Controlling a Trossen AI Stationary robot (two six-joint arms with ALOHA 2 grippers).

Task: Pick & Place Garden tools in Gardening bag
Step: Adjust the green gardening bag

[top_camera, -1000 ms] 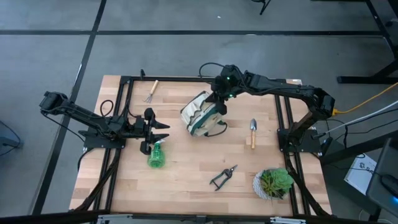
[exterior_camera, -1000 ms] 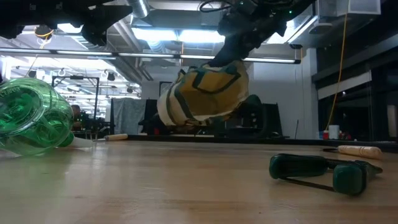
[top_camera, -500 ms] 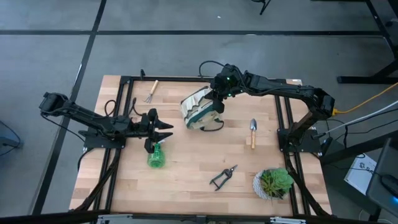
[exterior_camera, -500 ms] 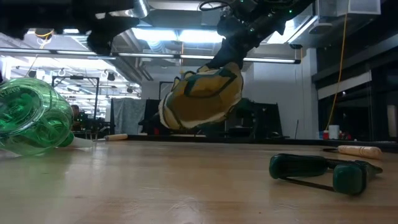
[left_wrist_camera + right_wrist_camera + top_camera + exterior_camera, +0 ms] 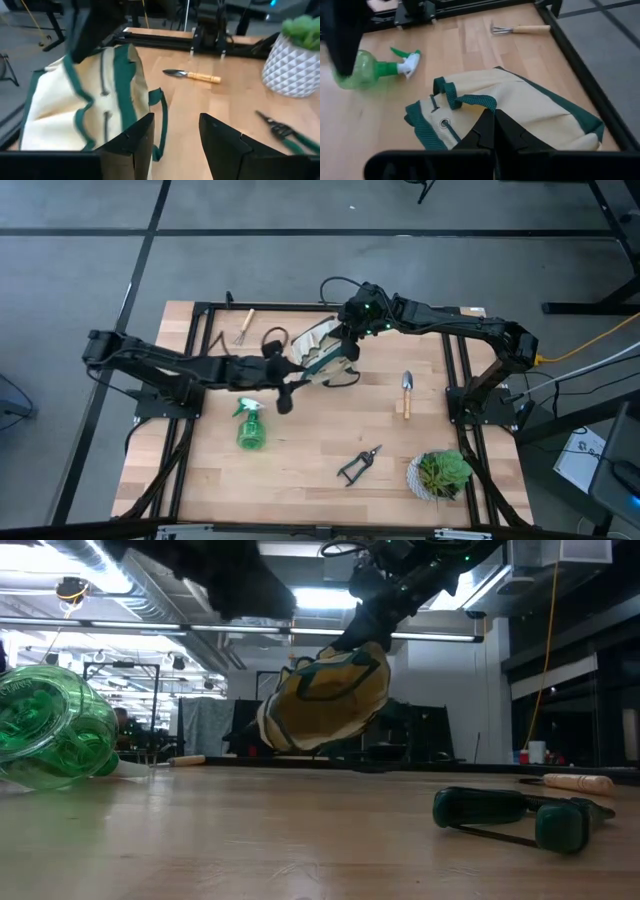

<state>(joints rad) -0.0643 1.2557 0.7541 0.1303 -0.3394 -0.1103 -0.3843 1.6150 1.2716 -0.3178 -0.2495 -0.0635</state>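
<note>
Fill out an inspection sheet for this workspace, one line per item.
Surface: light wooden table inside a black frame, dry.
Job's things: beige canvas bag with green trim held up off the table; translucent green spray bottle on its side; wooden-handled rake at the far edge; wooden-handled trowel and green-handled pruning shears lying flat. No tool seen in the bag.
Clutter: green plant in white pot at the near right corner.
Grippers: right gripper shut on the bag's fabric; left gripper open, empty, beside the bag.
Cables: black cable loop above the right arm; yellow cable off the table.
Surroundings: grey floor, workshop lighting; nobody seen.
</note>
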